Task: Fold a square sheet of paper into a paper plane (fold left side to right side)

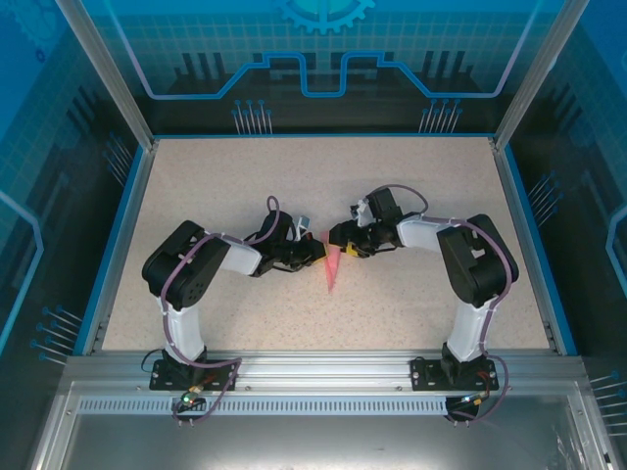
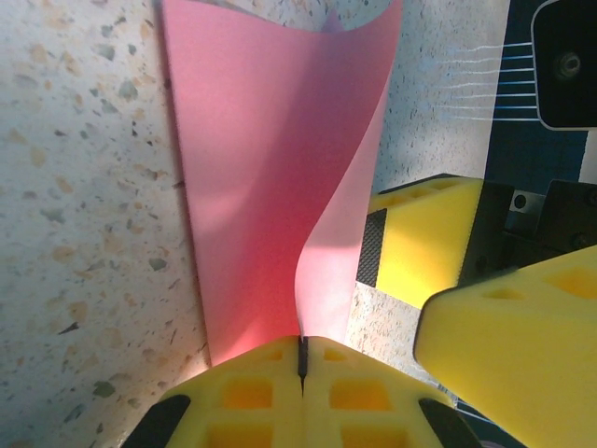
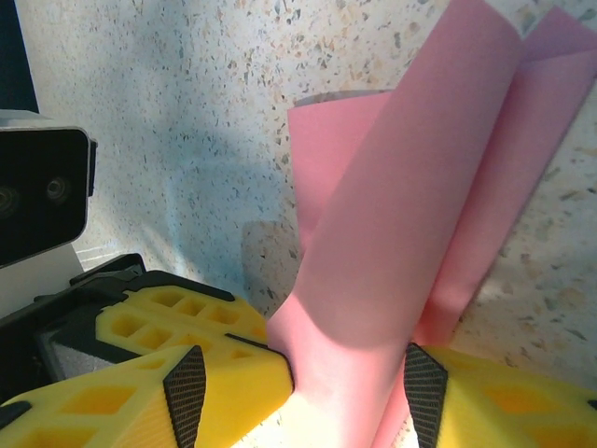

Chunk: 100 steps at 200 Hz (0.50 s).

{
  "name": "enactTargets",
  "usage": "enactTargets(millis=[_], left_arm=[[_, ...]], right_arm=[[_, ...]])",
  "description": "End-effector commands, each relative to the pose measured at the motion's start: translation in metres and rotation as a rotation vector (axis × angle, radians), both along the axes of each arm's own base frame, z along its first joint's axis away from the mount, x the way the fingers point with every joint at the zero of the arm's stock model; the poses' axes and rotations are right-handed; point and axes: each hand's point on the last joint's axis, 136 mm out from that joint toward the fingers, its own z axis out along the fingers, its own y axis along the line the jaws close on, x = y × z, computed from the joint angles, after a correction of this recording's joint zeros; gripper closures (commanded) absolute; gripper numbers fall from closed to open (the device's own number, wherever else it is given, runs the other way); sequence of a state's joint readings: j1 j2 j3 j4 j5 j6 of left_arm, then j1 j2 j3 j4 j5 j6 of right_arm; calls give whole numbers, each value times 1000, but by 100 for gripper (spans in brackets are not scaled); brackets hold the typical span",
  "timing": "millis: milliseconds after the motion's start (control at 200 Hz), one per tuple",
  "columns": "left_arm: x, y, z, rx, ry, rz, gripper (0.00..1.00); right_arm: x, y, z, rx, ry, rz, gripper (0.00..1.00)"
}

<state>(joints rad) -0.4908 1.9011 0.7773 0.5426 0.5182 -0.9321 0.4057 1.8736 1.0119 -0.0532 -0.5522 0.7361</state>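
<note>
**Clerk:** Item, and where was it?

**Keeper:** One paper plane (image 1: 333, 266), pink-red, part-made. It lay about the middle of the table (image 1: 245, 176), between the two grippers and well clear of every edge.

**Clerk:** Heading and long axis?

**Keeper:** The axis ran from far edge to near edge, with a slight lean. The narrow tip pointed at the near edge and the wide end was lifted at the grippers.

**Clerk:** Tools?

**Keeper:** Left gripper (image 2: 300, 359): jaws fully closed, pinching the paper's end. Right gripper (image 3: 345, 373): jaws partway apart, standing either side of a curled flap. Whether they pressed it I could not tell.

**Clerk:** Step in hand?

**Keeper:** By my judgement, the left-over-right fold. The flap stood up in a loose curve, with no crease set.

**Clerk:** Next requirement?

**Keeper:** Probably to lay that flap flat on the other half with the edges matched, then press along the long axis. The left pinch would serve as the anchor, since thin paper would skew if it slipped
</note>
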Motion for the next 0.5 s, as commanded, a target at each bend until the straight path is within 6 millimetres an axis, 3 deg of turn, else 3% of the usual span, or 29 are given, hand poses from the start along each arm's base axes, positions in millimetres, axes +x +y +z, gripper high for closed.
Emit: enactTargets(millis=[0,495], left_arm=[[-2,3,2,4,-12,-21,100],[-1,4,2,12,-19,-23,100]], right_arm=[[-3,7,-6,-22,15,27,38],[-12,-1,-32,-158,97,53,36]])
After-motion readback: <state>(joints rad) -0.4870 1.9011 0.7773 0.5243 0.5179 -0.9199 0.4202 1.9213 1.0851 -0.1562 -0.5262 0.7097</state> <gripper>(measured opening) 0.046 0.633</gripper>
